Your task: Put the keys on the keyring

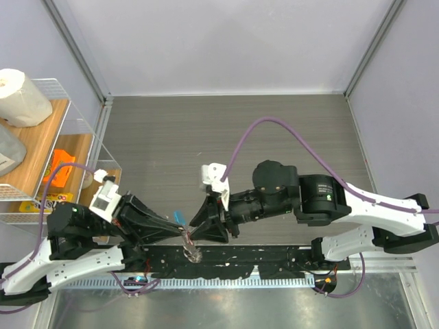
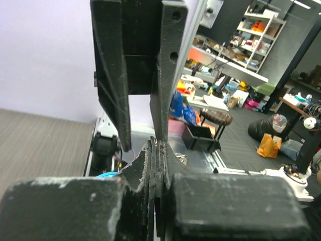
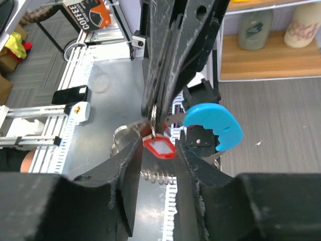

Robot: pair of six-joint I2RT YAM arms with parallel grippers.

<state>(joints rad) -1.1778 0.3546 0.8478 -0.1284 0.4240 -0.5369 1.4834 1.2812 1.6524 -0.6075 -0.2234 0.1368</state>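
Note:
The red-headed key (image 3: 160, 147) hangs on the silvery ball chain of the keyring (image 3: 156, 176), high above the near edge of the table. My left gripper (image 3: 159, 103) comes in from the left and is shut on the chain right over the key. My right gripper (image 3: 160, 143) is open, with one finger on each side of the key's head and not touching it. The keyring's blue crescent tag (image 3: 214, 125) sticks out to the back. From above, both grippers (image 1: 182, 236) (image 1: 195, 238) meet tip to tip, with the tag (image 1: 180, 217) beside them and the chain (image 1: 192, 252) below.
A wire shelf rack (image 1: 77, 130) stands at the left with a paper roll (image 1: 20, 97) and an orange item (image 1: 60, 171). A black toothed rail (image 1: 233, 264) runs along the near edge over a metal plate (image 1: 226, 305).

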